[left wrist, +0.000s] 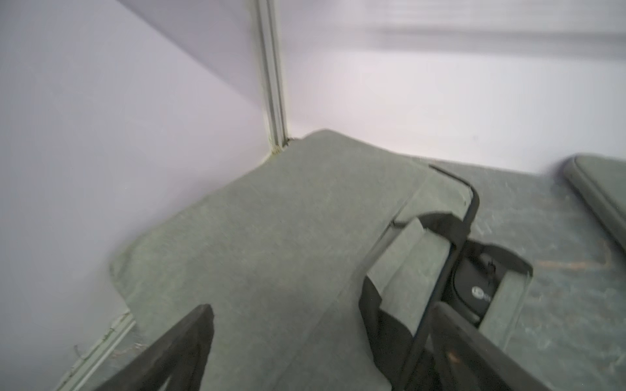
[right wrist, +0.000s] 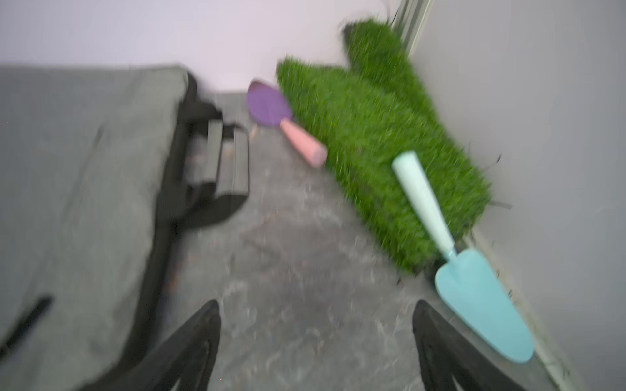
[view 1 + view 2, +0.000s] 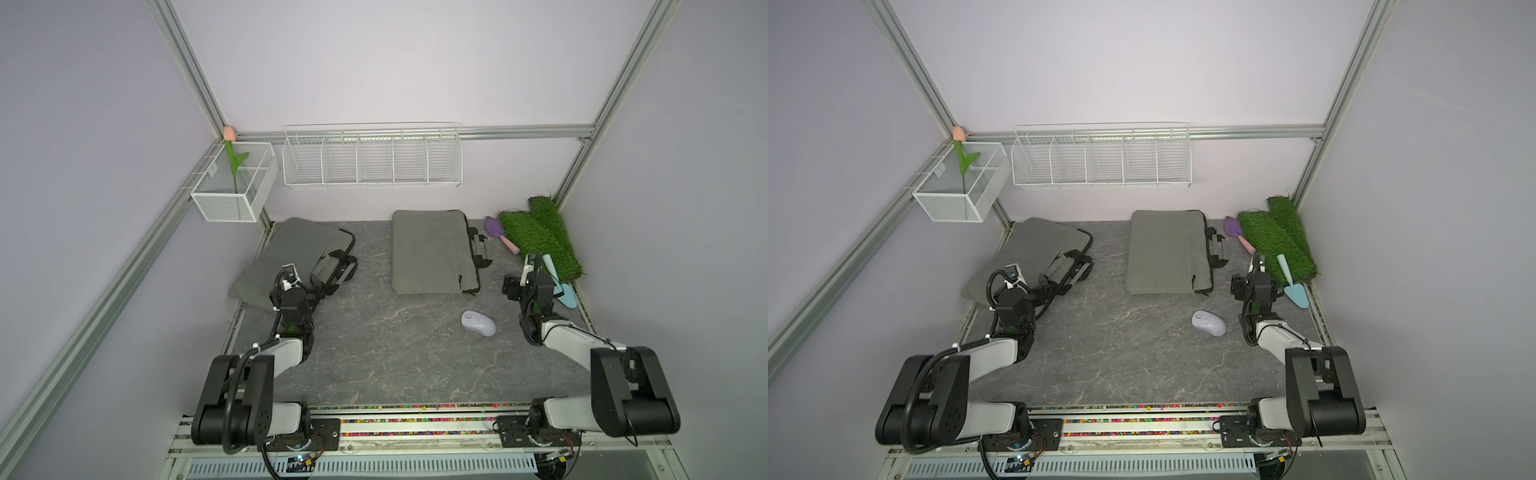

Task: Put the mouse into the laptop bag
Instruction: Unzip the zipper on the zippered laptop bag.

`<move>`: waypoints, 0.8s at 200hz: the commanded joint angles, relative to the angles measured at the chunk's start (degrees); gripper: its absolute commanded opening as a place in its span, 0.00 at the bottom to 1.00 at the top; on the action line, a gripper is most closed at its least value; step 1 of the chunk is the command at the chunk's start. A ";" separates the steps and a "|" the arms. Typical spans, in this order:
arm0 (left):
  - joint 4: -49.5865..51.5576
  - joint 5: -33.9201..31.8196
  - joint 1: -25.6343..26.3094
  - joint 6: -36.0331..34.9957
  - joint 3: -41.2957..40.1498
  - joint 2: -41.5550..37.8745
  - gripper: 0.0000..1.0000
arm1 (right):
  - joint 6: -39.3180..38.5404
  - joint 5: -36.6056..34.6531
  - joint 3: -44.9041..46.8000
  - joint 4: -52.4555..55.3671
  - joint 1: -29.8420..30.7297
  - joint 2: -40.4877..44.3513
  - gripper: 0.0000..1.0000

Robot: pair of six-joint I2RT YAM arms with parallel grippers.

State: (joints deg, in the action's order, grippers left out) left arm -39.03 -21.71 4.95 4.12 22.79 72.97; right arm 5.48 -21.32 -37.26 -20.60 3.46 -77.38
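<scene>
Currently loose: one lilac mouse (image 3: 478, 323), on the table (image 3: 395, 353) in front of the right bag (image 3: 432, 253).
Laptop bags: two, grey, flat; left bag (image 3: 286, 249) included.
Trowels (image 3: 498, 230): two.
Grass rolls (image 3: 532, 239): two.
Left jaws: spread wide, empty.
Right jaws: spread wide, empty.

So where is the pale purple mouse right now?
In a top view the mouse lies on the table, right side, just in front of the right-hand laptop bag.

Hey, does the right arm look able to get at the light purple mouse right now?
Probably yes: the light purple mouse lies uncovered on the tabletop, near the right gripper, which is open and empty but pointed away from it.
</scene>
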 commanded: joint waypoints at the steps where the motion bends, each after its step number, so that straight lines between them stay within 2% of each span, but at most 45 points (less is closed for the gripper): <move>1: 20.49 -6.73 0.15 9.58 7.59 -11.20 0.99 | 12.32 -3.61 -10.42 28.23 -0.16 1.69 0.89; 19: 34.77 -3.64 0.17 17.22 13.13 -19.90 0.99 | 15.53 0.42 -12.45 30.98 -0.35 0.94 0.89; 44: 53.42 -0.14 0.18 29.36 17.35 -32.07 0.99 | 18.71 14.97 -9.01 23.42 -0.29 3.39 0.89; 60: 57.91 -2.04 -0.10 37.83 14.46 -39.30 0.99 | 23.03 15.85 -7.89 21.69 1.55 3.80 0.89; 77: 59.87 3.24 -0.73 40.24 12.40 -45.91 0.99 | 23.45 15.63 -10.23 22.80 4.20 0.89 0.89; 89: 63.14 4.67 -0.73 44.30 10.71 -50.76 1.00 | 23.21 15.81 -12.69 24.29 6.06 -2.79 0.89; 108: 60.85 12.39 -0.80 44.35 6.09 -57.97 0.97 | 24.07 18.34 -18.79 27.23 7.46 -10.77 0.91; 118: 60.87 16.00 -0.80 45.55 4.42 -59.89 0.96 | 24.77 20.07 -20.50 27.02 7.69 -14.90 0.93; 138: 66.14 19.00 -0.81 48.69 3.92 -59.40 0.92 | 25.47 21.57 -23.92 26.75 7.79 -21.88 0.99; 146: 66.44 20.72 -0.79 48.82 3.63 -58.13 1.00 | 25.46 21.58 -25.32 26.77 7.87 -24.08 1.00; 160: 65.80 24.82 -0.82 48.65 3.03 -55.13 1.00 | 25.46 21.32 -27.31 26.63 7.96 -26.99 0.99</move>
State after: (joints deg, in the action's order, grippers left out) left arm 23.31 -5.43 4.45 49.30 26.72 14.63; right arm 29.39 -1.91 -61.82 4.47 11.16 -100.31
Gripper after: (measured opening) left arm 0.987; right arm 0.994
